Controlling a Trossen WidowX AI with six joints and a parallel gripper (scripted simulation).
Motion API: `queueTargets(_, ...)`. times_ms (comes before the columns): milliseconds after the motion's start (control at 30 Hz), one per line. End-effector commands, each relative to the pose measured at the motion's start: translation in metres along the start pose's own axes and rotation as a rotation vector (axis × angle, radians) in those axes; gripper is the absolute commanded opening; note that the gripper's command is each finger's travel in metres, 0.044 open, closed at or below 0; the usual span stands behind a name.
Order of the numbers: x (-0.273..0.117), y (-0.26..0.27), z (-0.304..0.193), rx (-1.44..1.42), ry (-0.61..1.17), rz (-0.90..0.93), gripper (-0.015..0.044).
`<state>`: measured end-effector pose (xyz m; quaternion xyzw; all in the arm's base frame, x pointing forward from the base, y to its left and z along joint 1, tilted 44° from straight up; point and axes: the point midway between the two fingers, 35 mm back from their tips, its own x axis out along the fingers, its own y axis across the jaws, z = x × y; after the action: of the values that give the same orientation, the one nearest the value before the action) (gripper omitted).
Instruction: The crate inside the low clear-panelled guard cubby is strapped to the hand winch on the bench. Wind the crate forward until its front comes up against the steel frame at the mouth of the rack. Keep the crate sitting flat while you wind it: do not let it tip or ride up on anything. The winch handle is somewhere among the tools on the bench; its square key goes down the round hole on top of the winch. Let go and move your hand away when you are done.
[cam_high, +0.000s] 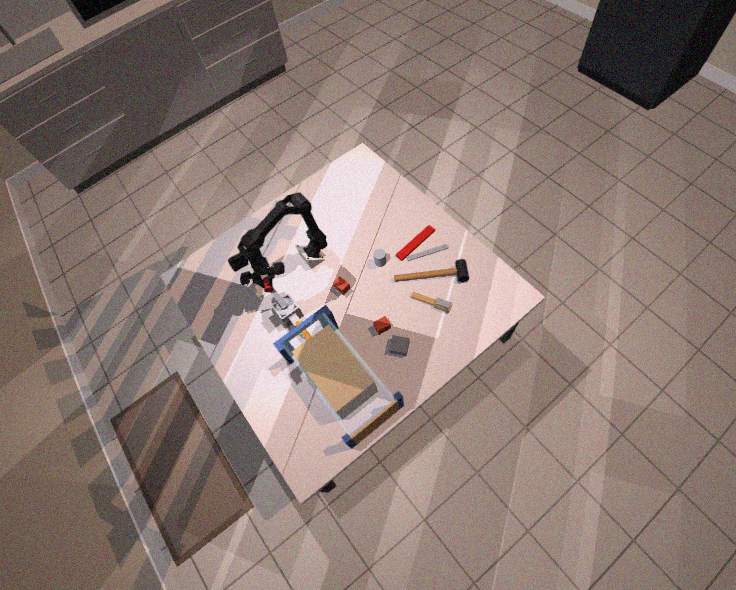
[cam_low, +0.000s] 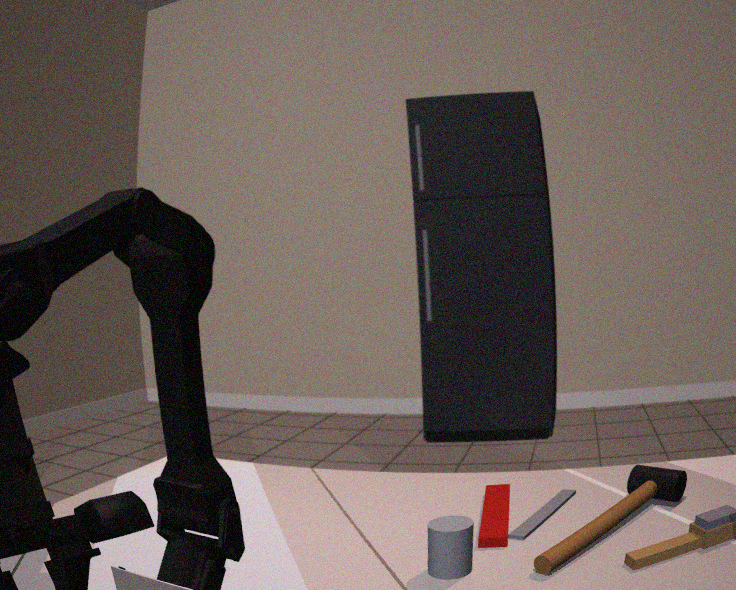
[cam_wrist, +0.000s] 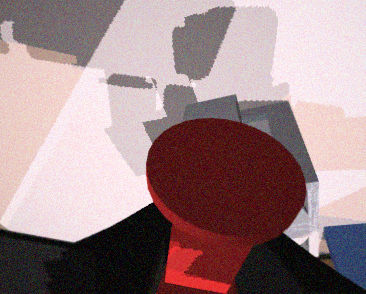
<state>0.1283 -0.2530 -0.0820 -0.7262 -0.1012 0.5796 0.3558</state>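
Black arm (cam_high: 279, 215) (cam_low: 147, 245): bent high over the left part of the bench (cam_high: 374, 178), its wrist end low beside the winch.
Gripper (cam_high: 264, 282) (cam_low: 36, 574) (cam_wrist: 205, 208): pinching the stem of a red knob (cam_high: 267, 285) (cam_wrist: 225, 175), whose round cap faces the wrist camera.
Winch (cam_high: 286, 301) (cam_wrist: 280, 122): grey, just beside the gripper, partly behind the knob in the wrist view (whether the key sits in its hole cannot be told).
Strap (cam_high: 302, 330): orange, between winch and crate.
Rack frame (cam_high: 301, 330): blue, across the winch end of the clear-panelled cubby (cam_high: 373, 374).
Crate (cam_high: 334, 368): tan-topped, inside the cubby; looks flat from above, front near the blue frame (contact unclear).
Orange-red block (cam_high: 341, 284): on the bench, right of the winch.
Grey cylinder (cam_high: 379, 257) (cam_low: 450, 546): upright.
Red block (cam_high: 381, 325): right of the cubby, near a grey block (cam_high: 397, 346).
Red bar (cam_high: 415, 242) (cam_low: 494, 515): lying beside a thin grey bar (cam_high: 427, 251) (cam_low: 543, 513).
Mallet (cam_high: 426, 274) (cam_low: 598, 525): wooden handle, black head, lying down.
Small wooden tool (cam_high: 425, 299) (cam_low: 666, 548): grey piece at its wide end.
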Motion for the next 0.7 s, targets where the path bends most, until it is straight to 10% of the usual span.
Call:
queueTargets(0, 0.005, 0.01, -0.008, -0.023, 0.003, 0.012, 0.0)
queueTargets(667, 0.015, 0.038, -0.033, -0.024, 0.005, 0.014, 0.0)
